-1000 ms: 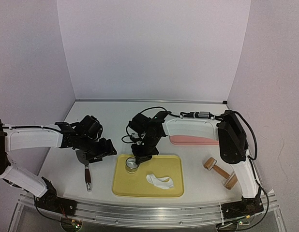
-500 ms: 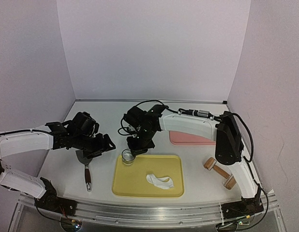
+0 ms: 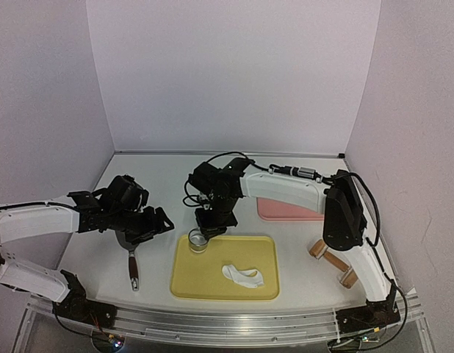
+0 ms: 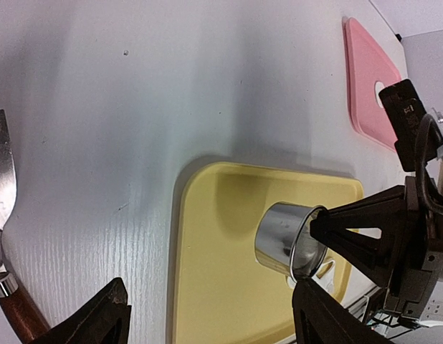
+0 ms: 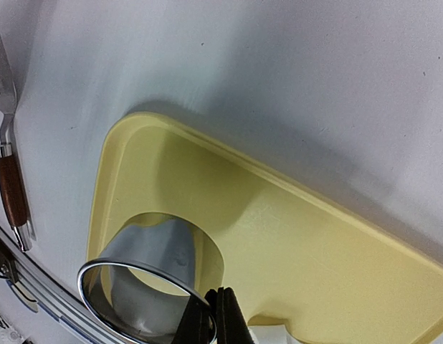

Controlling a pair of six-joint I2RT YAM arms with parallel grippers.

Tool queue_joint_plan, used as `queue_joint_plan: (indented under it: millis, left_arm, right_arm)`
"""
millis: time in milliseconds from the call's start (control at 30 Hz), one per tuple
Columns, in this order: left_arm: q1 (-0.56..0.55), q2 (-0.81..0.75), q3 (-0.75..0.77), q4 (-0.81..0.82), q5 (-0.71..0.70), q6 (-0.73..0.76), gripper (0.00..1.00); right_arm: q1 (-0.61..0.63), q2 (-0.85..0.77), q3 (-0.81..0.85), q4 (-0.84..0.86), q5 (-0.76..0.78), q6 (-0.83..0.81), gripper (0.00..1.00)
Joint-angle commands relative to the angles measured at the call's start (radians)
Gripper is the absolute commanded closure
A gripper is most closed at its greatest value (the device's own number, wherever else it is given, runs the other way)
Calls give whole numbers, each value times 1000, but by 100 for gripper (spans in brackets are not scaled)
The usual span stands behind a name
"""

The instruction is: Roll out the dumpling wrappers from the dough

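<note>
One ring cutter [image 3: 198, 240] hangs empty over the tray [image 3: 205, 281], spatula [image 3: 131, 263] left.

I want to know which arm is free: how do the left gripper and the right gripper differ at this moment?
The left gripper has its fingers spread open and holds nothing; the right gripper is shut on the rim of the metal ring cutter. The left gripper hangs over bare table near the spatula; the right gripper is over a corner of the yellow tray. Both are black two-finger grippers held above the table.
</note>
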Motion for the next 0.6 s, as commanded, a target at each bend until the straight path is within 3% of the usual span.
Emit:
queue_joint_plan:
  millis: [0,100,333,567]
  left_arm:
    - [2,-2,5,36,15,5,21]
    - [2,10,5,40,24,2,21]
    - [2,-31,-37,87,41,12,23]
    - [-8,-53,-126,141,64,-36,27]
  right_arm:
    - [-4,29,17,-22,-73,50,100]
    - [16,46,47,-56,-21,47,100]
    - [4,64,37,-23,-129,139,100]
    - [-7,10,43,-20,-121,217,100]
